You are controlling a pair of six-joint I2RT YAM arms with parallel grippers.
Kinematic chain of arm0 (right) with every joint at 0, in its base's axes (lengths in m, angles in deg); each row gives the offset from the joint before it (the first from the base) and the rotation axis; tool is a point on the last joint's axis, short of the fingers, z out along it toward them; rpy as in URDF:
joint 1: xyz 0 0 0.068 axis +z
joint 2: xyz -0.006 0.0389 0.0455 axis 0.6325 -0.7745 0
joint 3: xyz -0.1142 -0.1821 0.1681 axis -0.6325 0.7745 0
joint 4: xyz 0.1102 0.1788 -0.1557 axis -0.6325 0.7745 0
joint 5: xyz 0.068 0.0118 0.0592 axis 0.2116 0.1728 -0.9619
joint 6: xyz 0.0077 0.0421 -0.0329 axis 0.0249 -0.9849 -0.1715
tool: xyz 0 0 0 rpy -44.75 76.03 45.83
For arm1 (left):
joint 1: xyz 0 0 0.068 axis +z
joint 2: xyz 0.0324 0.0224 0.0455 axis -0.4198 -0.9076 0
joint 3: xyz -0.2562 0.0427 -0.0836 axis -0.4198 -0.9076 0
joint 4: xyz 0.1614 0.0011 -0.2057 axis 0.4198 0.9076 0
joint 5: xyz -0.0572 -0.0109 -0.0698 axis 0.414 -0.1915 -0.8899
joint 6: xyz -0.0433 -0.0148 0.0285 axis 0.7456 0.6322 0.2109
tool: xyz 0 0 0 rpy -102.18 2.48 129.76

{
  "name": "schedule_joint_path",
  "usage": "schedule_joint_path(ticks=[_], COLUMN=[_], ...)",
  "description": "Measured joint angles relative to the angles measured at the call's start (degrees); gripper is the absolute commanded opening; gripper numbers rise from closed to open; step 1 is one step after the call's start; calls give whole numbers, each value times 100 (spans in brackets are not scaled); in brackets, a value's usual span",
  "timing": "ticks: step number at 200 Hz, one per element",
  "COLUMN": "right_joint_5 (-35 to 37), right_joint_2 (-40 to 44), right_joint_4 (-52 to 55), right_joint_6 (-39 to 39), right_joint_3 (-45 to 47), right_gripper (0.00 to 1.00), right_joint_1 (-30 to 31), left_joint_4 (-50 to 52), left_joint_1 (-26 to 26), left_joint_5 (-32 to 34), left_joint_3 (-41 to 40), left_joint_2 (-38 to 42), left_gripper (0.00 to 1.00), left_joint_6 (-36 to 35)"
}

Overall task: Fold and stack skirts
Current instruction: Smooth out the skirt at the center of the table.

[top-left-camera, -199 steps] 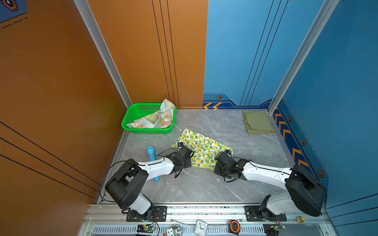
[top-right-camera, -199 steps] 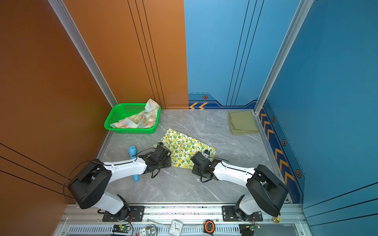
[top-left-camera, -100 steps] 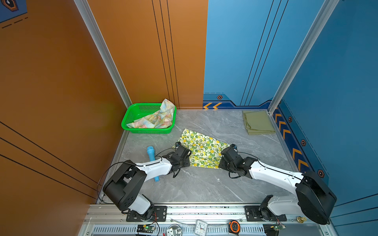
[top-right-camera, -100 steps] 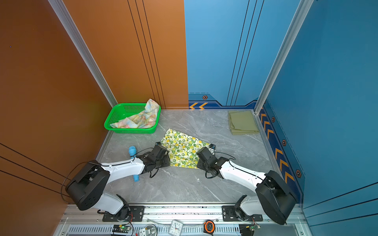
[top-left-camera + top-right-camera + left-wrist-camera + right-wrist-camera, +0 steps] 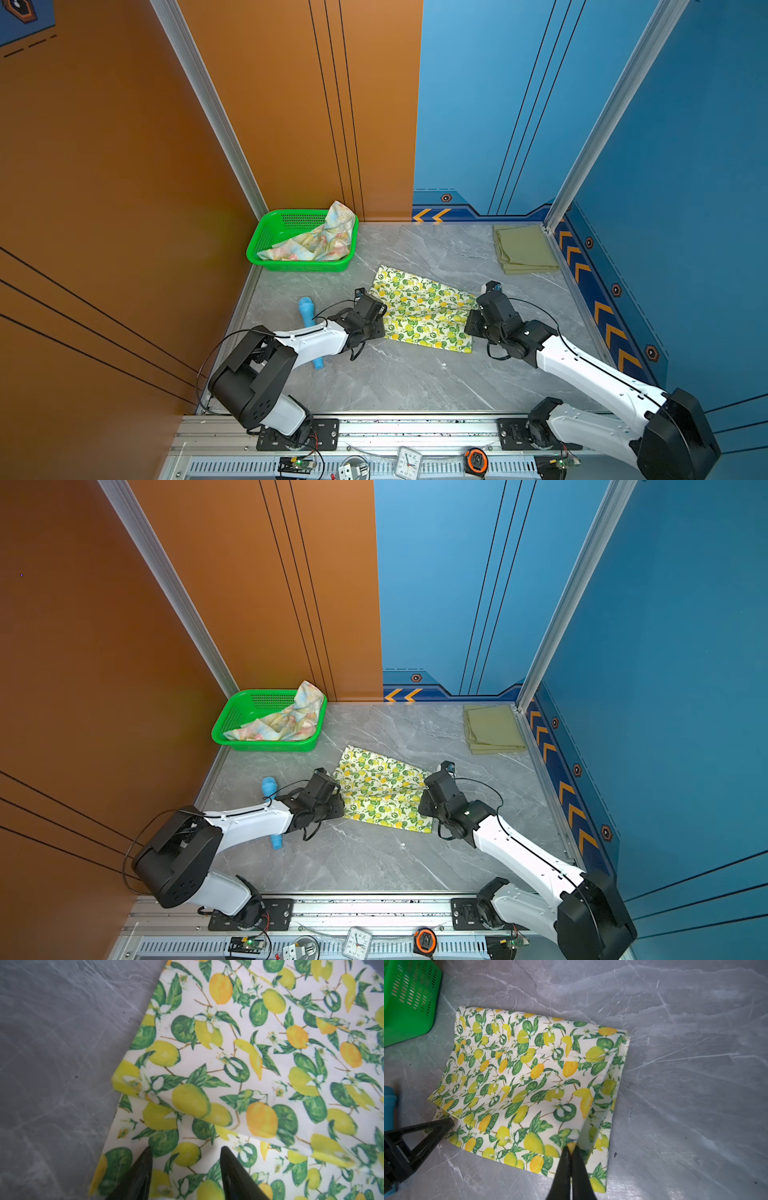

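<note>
Grey marble table (image 5: 415,382), walled in orange and blue. Lemon skirt (image 5: 419,316) lies mid-table, spread mostly flat, part folded over itself. Green basket (image 5: 266,237) at far left corner; pastel skirt (image 5: 320,241) crumpled inside, one end draped over the rim. Olive skirt (image 5: 524,248) folded flat at far right corner, well apart from the rest. Blue toy (image 5: 306,309) on the table, partly under left arm. Left gripper (image 5: 186,1149): jaws standing apart over lemon skirt's left edge. Right gripper (image 5: 571,1147): jaws pinched tight on a raised fold at lemon skirt's right edge.
</note>
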Motion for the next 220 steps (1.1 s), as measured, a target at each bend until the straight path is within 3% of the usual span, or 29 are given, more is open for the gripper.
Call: schedule_joint_path(ticks=[10,24,41,100,152,220], right_joint_5=[13,39,103,164,-33,-306], right_joint_2=[162,334,505,872,-26,-409], right_joint_4=[4,50,149,396,387,72], right_joint_6=[44,85,101,55,-205,-400], right_joint_3=[151,350,520,586,579,584], right_gripper=[17,47,61,57,56,51], right_joint_1=[-13,-39,-55,-103,-122,-122], left_joint_4=[0,0,7,678,1272,1513], left_joint_1=[2,2,2,-52,-142,601], left_joint_5=[-2,-4,-9,-20,188,269], left_joint_3=[0,0,2,57,437,651], left_joint_2=[0,0,4,291,772,616], left_gripper=[54,55,56,59,63,61], left_joint_6=[0,0,0,42,85,85])
